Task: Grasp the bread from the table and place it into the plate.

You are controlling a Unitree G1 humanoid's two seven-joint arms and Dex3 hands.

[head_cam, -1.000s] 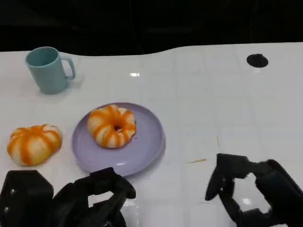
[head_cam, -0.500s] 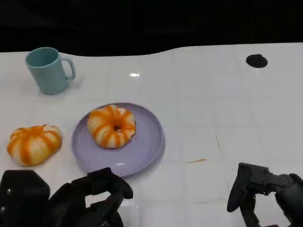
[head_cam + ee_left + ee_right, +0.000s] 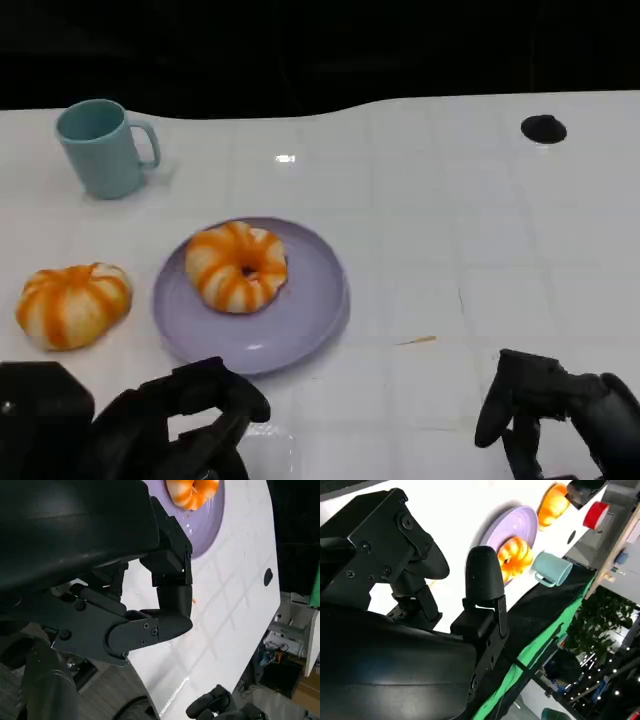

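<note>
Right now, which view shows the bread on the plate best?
The head view: the bread lies whole and unobstructed on the plate. The right wrist view shows it small and partly behind a finger; the left wrist view shows it cut off at the picture's edge.

White tiled table (image 3: 480, 200), lavender plate (image 3: 310, 310), striped bread (image 3: 72, 304) beside it, teal mug (image 3: 100, 148), black disc (image 3: 543, 128)
</note>
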